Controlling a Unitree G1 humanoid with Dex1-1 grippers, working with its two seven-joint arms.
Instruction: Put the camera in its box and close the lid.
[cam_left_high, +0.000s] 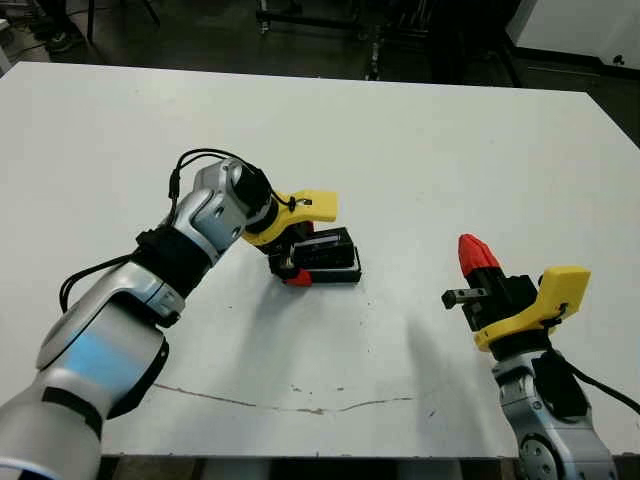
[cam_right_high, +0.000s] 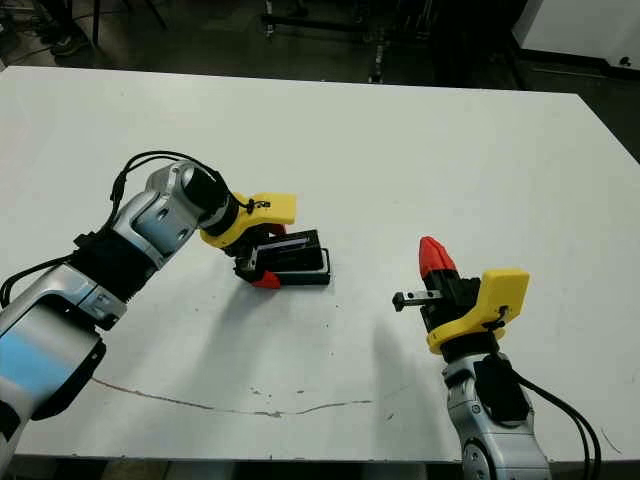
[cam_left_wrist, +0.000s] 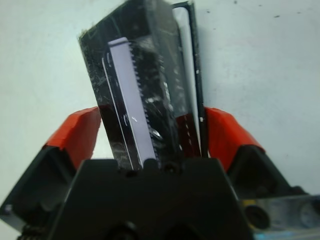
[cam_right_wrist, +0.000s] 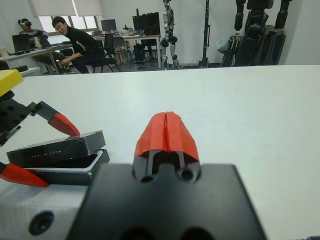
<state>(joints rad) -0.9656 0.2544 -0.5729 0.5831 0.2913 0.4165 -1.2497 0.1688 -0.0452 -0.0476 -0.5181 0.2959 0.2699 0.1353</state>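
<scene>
Nearest the robot, the right gripper (cam_right_high: 432, 262) hangs above the tabletop (cam_right_high: 420, 160), well apart from the box and to its right. Its red fingers (cam_right_wrist: 166, 131) are pressed together with nothing between them, so this arm looks idle for now.

Farther in, the left gripper (cam_left_high: 290, 268) is at the box (cam_left_high: 340, 270), reaching down to the end nearest it. Its fingers (cam_left_wrist: 75, 135) are spread to either side of the box and lid; whether the pads actually press on the walls cannot be told. The lid (cam_right_wrist: 57, 146) sits over the box, but tilted: in the right wrist view one end is raised, with a gap between it and the box rim. The camera is not clearly visible; it is probably inside the box, under the lid, though the frames do not confirm it.

The step in hand appears to be the closing of the lid. The next move calls for pressing the raised end down squarely so the lid seats flush on the box, while the box is kept from sliding across the smooth tabletop. The free right gripper could steady the far end of the box if needed.

Beyond the tabletop, people (cam_right_wrist: 80, 42) sit at desks.
</scene>
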